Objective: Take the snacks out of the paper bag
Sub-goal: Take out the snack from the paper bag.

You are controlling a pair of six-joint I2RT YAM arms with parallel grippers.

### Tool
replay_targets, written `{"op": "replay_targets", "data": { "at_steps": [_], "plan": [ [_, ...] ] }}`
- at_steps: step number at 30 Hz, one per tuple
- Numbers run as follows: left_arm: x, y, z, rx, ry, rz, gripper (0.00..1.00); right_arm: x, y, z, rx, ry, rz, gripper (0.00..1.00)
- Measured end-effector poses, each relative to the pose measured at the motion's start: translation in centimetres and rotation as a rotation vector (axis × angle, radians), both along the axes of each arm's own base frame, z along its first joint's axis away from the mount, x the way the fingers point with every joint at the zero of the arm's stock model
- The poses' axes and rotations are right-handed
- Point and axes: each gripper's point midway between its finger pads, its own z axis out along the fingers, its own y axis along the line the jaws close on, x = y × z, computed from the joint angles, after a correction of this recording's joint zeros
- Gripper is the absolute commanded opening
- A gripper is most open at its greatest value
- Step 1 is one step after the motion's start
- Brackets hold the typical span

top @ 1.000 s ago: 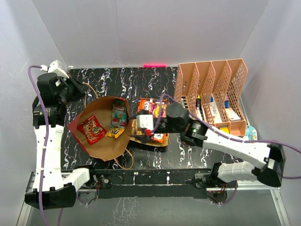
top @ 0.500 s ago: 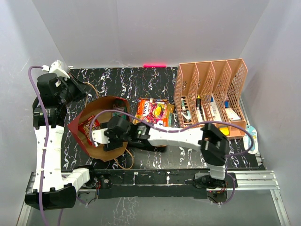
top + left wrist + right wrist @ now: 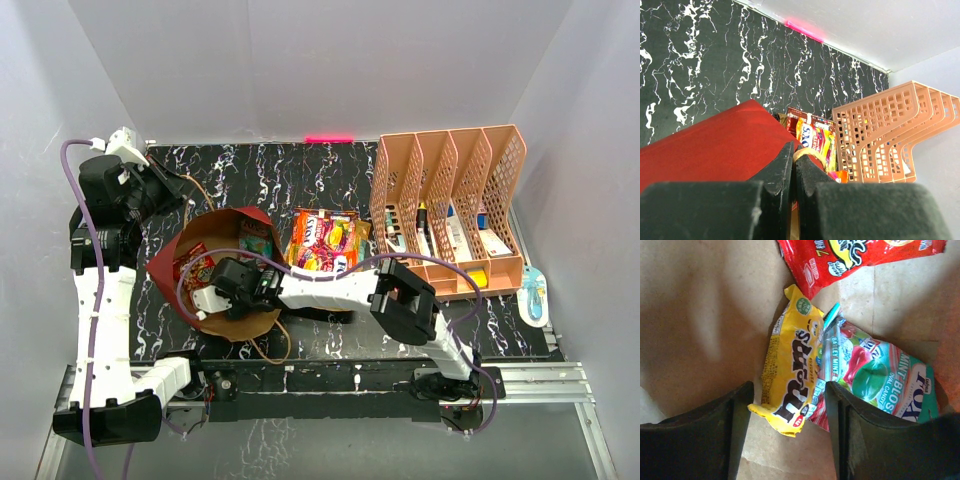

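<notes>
**While the right claw straddles a yellow packet, the left pinches the bag's cord**

Where the top view shows its lower left of centre, the paper bag (image 3: 240, 322) lies tipped on the black marbled table (image 3: 300, 170), red outside, brown kraft inside, mouth facing the camera; the right claw (image 3: 207, 297) reaches into it from the right.

In the right wrist view that claw (image 3: 790, 390) stands open, one dark finger at lower left and one at lower right; between them lies the yellow packet (image 3: 792, 375), flat on the kraft floor; whether either finger touches it I cannot tell. A teal packet (image 3: 880, 375) overlaps the yellow one's right edge and runs under the right finger; a red packet (image 3: 855, 255) lies along the top of that frame.

At the upper left of the top view the left claw (image 3: 170, 190) hovers beyond the bag; its wrist view shows the jaws pressed together on the tan cord handle (image 3: 803, 152), above the bag's red wall.

Just right of the bag, at centre, loose packets (image 3: 325, 240) lie in a pile on the table; further right stands a pink mesh organiser (image 3: 450, 200).
</notes>
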Motion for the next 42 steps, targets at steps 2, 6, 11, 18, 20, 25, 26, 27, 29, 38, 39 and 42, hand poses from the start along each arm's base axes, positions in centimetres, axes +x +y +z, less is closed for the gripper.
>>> {"op": "replay_targets", "data": {
  "at_steps": [2, 6, 11, 18, 20, 25, 26, 27, 29, 38, 39, 42],
  "plan": [
    [0.0, 0.0, 0.0, 0.000, 0.000, 0.000, 0.00, 0.4, 0.1, -0.5, -0.018, -0.012, 0.002, 0.47],
    [0.0, 0.0, 0.0, 0.003, 0.000, -0.001, 0.00, 0.9, -0.5, -0.8, -0.052, -0.033, -0.007, 0.26],
    [0.0, 0.0, 0.0, 0.007, -0.001, -0.002, 0.00, 1.8, -1.0, -0.8, -0.060, -0.044, -0.024, 0.09],
    [0.0, 0.1, -0.1, 0.017, -0.003, -0.001, 0.00, 1.1, -1.1, 1.0, 0.006, -0.001, -0.017, 0.07],
    [0.0, 0.2, -0.1, 0.020, -0.003, 0.001, 0.00, 0.4, -1.4, 2.5, 0.050, 0.020, -0.007, 0.07],
    [0.1, 0.3, -0.1, 0.025, -0.003, 0.006, 0.00, -1.7, -2.3, 7.9, 0.210, 0.066, 0.034, 0.07],
    [0.1, 0.3, -0.1, 0.027, -0.003, 0.008, 0.00, -2.2, -2.5, 9.1, 0.248, 0.072, 0.043, 0.07],
    [0.1, 0.3, -0.1, 0.027, -0.004, 0.008, 0.00, -2.7, -2.8, 10.4, 0.285, 0.082, 0.053, 0.07],
    [0.1, 0.4, -0.1, 0.028, -0.004, 0.010, 0.00, -3.8, -3.5, 12.7, 0.363, 0.095, 0.076, 0.07],
    [0.3, 0.5, -0.3, 0.031, 0.002, 0.016, 0.00, -7.8, -7.4, 17.9, 0.589, 0.172, 0.118, 0.07],
    [0.3, 0.5, -0.3, 0.031, 0.002, 0.016, 0.00, -8.1, -7.8, 18.2, 0.605, 0.177, 0.118, 0.07],
    [0.3, 0.5, -0.5, 0.031, 0.006, 0.016, 0.00, -8.9, -10.2, 19.3, 0.654, 0.173, 0.106, 0.07]
  ]
}}
